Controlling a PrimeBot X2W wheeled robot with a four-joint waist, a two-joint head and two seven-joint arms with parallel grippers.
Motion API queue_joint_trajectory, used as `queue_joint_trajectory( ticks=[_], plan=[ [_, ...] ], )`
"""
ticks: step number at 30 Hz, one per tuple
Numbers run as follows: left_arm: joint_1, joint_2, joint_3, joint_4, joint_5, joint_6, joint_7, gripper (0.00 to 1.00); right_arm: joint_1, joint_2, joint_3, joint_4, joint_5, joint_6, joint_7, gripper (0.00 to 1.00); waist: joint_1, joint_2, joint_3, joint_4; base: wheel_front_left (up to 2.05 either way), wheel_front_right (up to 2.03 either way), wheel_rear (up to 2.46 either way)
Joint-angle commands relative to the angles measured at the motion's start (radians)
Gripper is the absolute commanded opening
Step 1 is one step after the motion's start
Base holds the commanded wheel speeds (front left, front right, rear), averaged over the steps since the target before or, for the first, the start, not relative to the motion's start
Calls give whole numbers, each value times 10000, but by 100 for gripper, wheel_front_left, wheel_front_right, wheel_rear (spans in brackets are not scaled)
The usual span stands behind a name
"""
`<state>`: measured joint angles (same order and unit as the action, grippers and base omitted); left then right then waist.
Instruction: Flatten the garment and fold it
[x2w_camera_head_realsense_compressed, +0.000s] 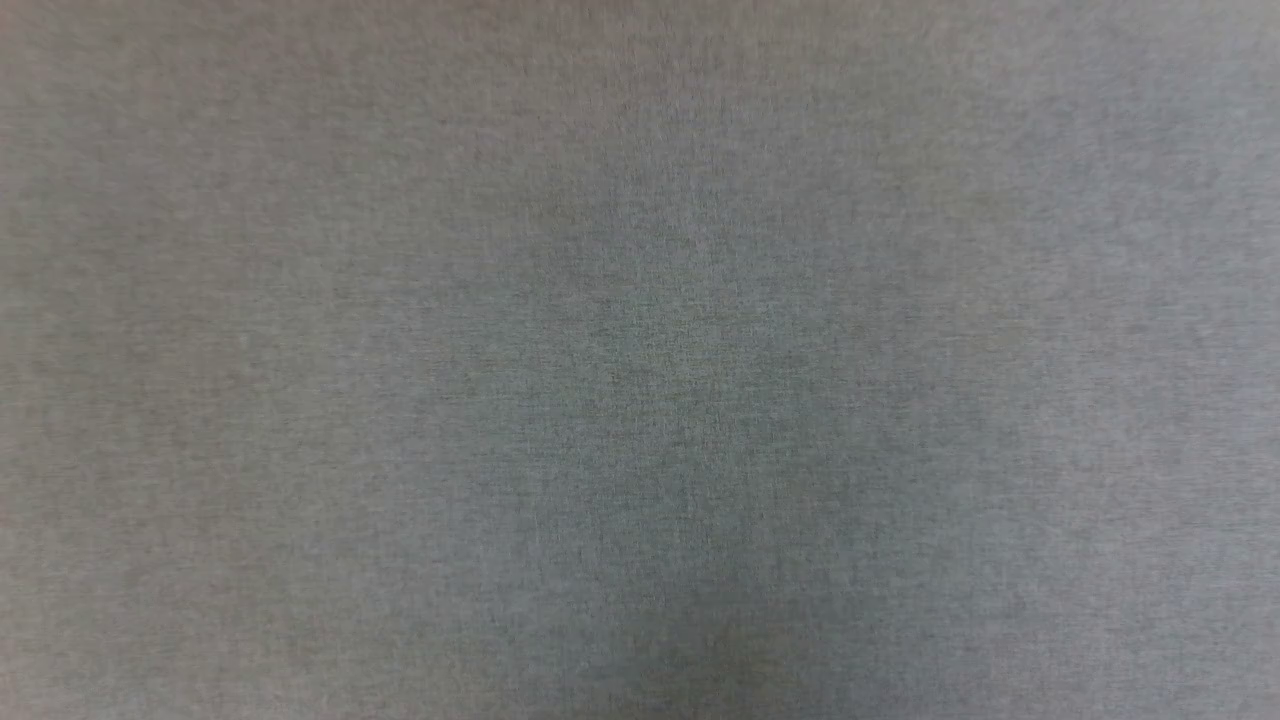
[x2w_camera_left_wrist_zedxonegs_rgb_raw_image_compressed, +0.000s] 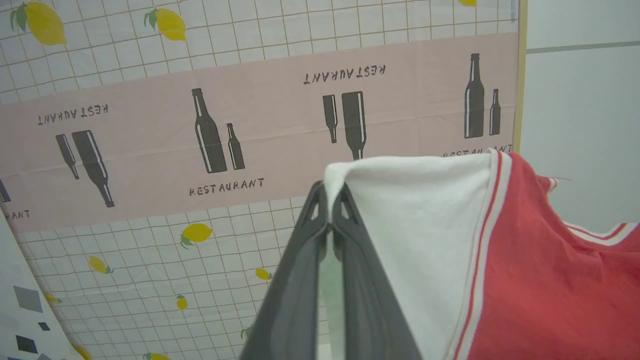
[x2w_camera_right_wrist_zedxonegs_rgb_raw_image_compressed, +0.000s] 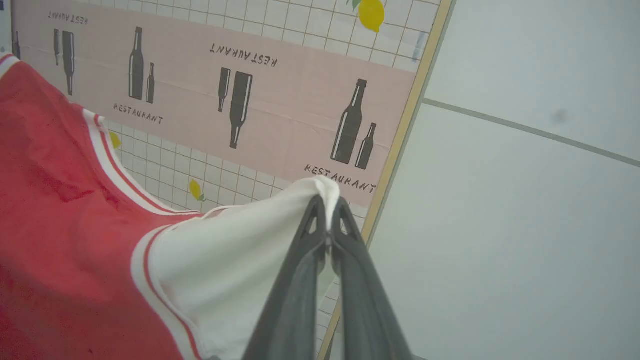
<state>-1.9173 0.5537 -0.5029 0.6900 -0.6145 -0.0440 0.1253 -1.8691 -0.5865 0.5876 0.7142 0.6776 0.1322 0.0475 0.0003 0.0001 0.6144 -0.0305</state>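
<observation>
**Grippers: 2.**
- The left gripper (x2w_camera_left_wrist_zedxonegs_rgb_raw_image_compressed: 330, 210) had both dark fingers pressed together at the tips. They were pinched on the folded corner of one white sleeve (x2w_camera_left_wrist_zedxonegs_rgb_raw_image_compressed: 425, 225).
- The right gripper (x2w_camera_right_wrist_zedxonegs_rgb_raw_image_compressed: 328, 220) had its fingers closed tip to tip in the same way, with a corner of a white sleeve (x2w_camera_right_wrist_zedxonegs_rgb_raw_image_compressed: 235, 265) bunched between them.

**Garment: 1.**
- In the left wrist view the garment (x2w_camera_left_wrist_zedxonegs_rgb_raw_image_compressed: 525, 280), red-bodied, spread from the fingertips toward 3 to 5 o'clock.
- In the right wrist view the garment (x2w_camera_right_wrist_zedxonegs_rgb_raw_image_compressed: 55, 200) spread toward 8 to 10 o'clock.
- White sleeves: 2, one in each grip.
- Each sleeve met the red body along a red-and-white striped trim (x2w_camera_left_wrist_zedxonegs_rgb_raw_image_compressed: 487, 235).
- Whether the fabric touched the cloth beneath could not be told.

**Tablecloth: 1.**
- The tablecloth (x2w_camera_left_wrist_zedxonegs_rgb_raw_image_compressed: 280, 135) was a white grid print with lemons (x2w_camera_left_wrist_zedxonegs_rgb_raw_image_compressed: 197, 232) and one pink band.
- Whole bottle pairs (x2w_camera_left_wrist_zedxonegs_rgb_raw_image_compressed: 217, 130) on the band numbered 4 in each wrist view, each with the word RESTAURANT.
- In the right wrist view the tablecloth (x2w_camera_right_wrist_zedxonegs_rgb_raw_image_compressed: 295, 115) lay at 10 to 12 o'clock of the fingers.

**Table edge: 1.**
- The table edge (x2w_camera_right_wrist_zedxonegs_rgb_raw_image_compressed: 400, 150) was a pale wooden strip at 1 o'clock of the right fingertips.

**Floor: 1.**
- The floor (x2w_camera_right_wrist_zedxonegs_rgb_raw_image_compressed: 525, 225) was pale and crossed by one seam line, at 3 o'clock.

**Grey surface: 1.**
- The head view showed a grey surface (x2w_camera_head_realsense_compressed: 640, 360), blurred and unidentifiable.
</observation>
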Motion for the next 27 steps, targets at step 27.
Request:
queue_joint_trajectory(
  ticks=[27],
  plan=[
    [7463,-986,-858,148,-1229,170,-1206,0,5349,-312,2909,105,2217,-15,-232,0,-3,-1,-1961,713,0,0,0]
  ],
)
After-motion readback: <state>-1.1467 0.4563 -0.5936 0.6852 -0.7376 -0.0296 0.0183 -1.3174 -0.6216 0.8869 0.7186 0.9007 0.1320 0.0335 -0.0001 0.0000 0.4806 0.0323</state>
